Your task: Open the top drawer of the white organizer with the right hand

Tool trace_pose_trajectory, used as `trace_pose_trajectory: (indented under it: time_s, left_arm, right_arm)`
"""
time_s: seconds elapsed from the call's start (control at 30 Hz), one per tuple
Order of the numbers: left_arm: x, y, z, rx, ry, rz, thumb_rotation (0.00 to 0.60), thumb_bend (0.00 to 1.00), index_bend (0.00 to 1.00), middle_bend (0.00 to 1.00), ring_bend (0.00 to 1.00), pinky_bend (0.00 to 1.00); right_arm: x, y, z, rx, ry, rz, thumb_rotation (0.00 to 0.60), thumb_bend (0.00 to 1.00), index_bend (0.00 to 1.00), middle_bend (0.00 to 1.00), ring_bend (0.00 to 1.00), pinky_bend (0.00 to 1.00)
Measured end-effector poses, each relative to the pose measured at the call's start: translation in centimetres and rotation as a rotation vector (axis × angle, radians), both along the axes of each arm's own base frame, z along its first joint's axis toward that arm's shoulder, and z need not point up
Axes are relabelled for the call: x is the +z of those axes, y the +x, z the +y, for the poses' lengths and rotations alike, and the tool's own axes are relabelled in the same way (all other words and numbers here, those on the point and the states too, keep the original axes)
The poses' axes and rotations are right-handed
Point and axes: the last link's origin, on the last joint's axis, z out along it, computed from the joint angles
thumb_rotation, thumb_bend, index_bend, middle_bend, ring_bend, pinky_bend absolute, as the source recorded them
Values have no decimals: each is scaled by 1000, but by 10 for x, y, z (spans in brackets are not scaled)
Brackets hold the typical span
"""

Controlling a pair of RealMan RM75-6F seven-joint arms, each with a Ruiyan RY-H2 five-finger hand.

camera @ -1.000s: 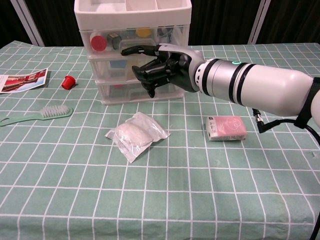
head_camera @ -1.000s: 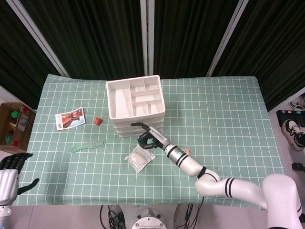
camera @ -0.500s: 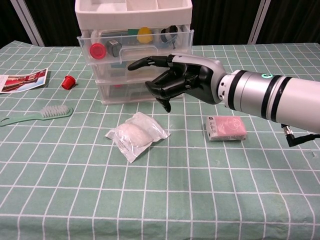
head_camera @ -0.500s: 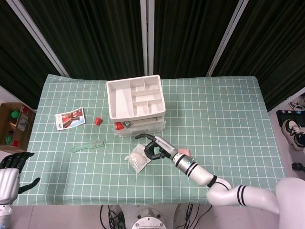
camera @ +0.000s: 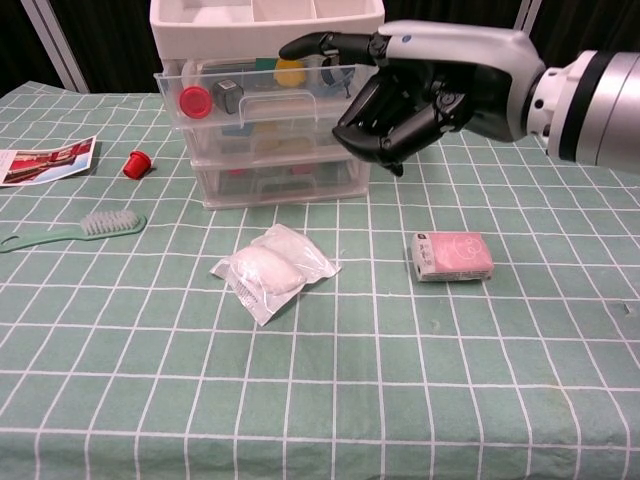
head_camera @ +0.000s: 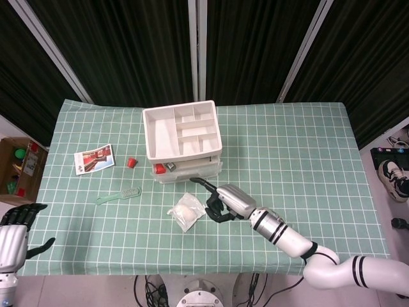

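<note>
The white organizer (head_camera: 182, 136) (camera: 265, 15) stands mid-table with an open tray on top. Its clear top drawer (camera: 268, 88) (head_camera: 185, 167) is pulled out a little, showing a red cap, a yellow item and other small things inside. My right hand (camera: 425, 92) (head_camera: 225, 200) hovers in front of the drawer, above the table. One finger (camera: 305, 45) points left toward the organizer and the others are curled in on nothing. My left hand (head_camera: 14, 235) hangs off the table's near left corner, fingers apart and holding nothing.
A clear bag of white material (camera: 272, 270) (head_camera: 187, 212) lies in front of the organizer, with a pink tissue pack (camera: 452, 255) to its right. A green brush (camera: 75, 232), a red cap (camera: 136, 163) and a printed card (camera: 45, 160) lie at the left.
The top drawer slid out from its closed position. My right hand then drew back from the organizer toward me and rose, keeping the same curled pose.
</note>
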Motion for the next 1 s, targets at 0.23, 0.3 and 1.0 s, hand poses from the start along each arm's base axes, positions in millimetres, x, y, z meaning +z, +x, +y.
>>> trace_pose_trajectory:
  time_s: [0.23,0.3,1.0]
  left_arm:
    - [1,0,0,3,3,2,600,21,253,233,193,205]
    - [1,-1,-1,7,2,3,600,21,253,233,192,206]
    - [-2,-3,-1,10,-2,-6,600,21,253,233,192,205]
  right_arm:
    - [9,4,-21,-50,-47,84,600,477,29,792,681,677]
    - [8,6,-28,-66,-48,115,600,477,30,792,681,678]
    - [8,10,-29,-58,-14,263,600,477,253,823,707,726]
